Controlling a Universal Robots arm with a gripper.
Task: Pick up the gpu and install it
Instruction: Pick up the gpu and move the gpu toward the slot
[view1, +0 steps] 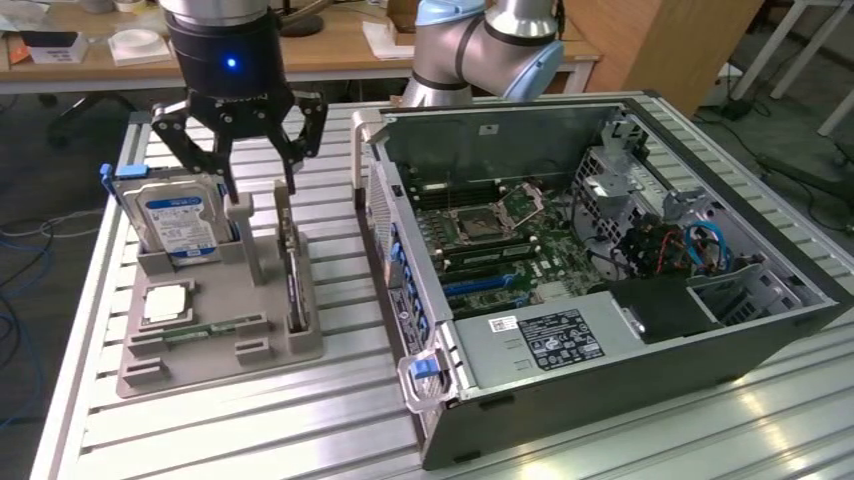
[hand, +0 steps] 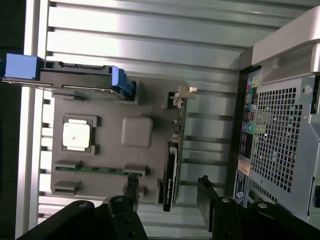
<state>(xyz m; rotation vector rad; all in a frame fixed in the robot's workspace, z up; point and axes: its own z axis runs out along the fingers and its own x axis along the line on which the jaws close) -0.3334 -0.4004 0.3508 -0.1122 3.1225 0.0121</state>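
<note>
The gpu (view1: 294, 272) is a thin dark card standing on edge in a slot at the right side of the grey holder (view1: 220, 345), as seen in the exterior view. My gripper (view1: 256, 190) hangs open just above its far end, one finger on each side and neither touching it. In the wrist view the gpu (hand: 172, 162) runs lengthwise between my two black fingers (hand: 131, 189), and my gripper (hand: 167, 191) stands wide around its near end. The open computer case (view1: 601, 250) lies on the exterior view's right with its motherboard and blue card slots (view1: 481, 285) exposed.
The holder also carries a silver hard drive with a blue label (view1: 174, 220), a square processor (view1: 167, 302) and a green memory stick (view1: 207, 330). The case's perforated wall (hand: 280, 130) stands close beside the holder. Everything rests on a ribbed metal table (view1: 267, 420).
</note>
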